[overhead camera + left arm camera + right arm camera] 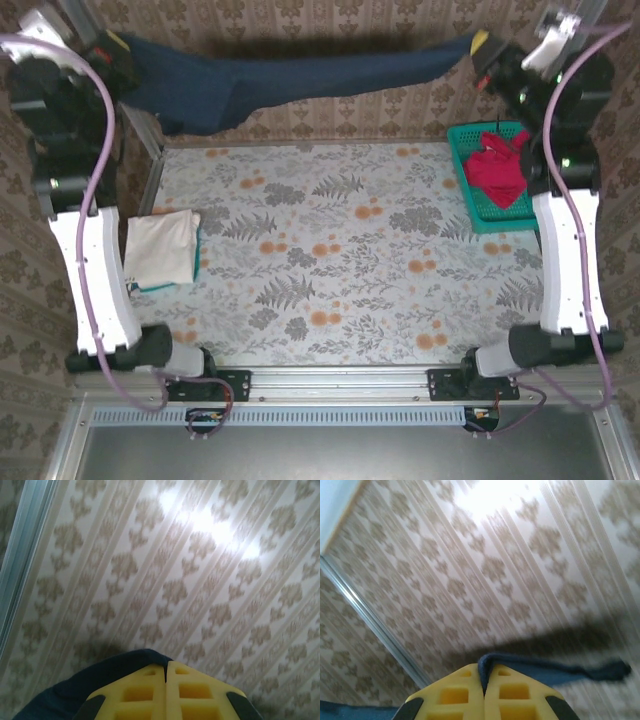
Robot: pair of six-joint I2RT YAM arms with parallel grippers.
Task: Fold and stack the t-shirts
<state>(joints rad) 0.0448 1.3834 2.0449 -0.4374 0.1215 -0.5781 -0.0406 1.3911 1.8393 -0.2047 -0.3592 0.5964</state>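
left gripper (166, 667): we saw it raised at the far left, and its yellow fingers (140, 695) were pressed together with the edge of the navy t-shirt (300, 80) pinched between them.
right gripper (484, 672): it was raised at the far right and closed tightly as well; a fold of the same navy cloth came out between its fingertips.
navy t-shirt: it hung stretched between the two grippers, above the far edge of the table (330, 300) and in front of the patterned wall (330, 120). Its middle sagged a little.
cream-white t-shirt (160, 248): it lay folded on the left side of the table, just beside the left arm. We noticed a thin teal edge along its right side, but we could not tell what this was.
red t-shirt (497, 168): it lay crumpled inside the teal basket (500, 222).
teal basket: it stood at the right side of the table, near the right arm.
table: it was covered with a cloth of leaves and orange flowers.
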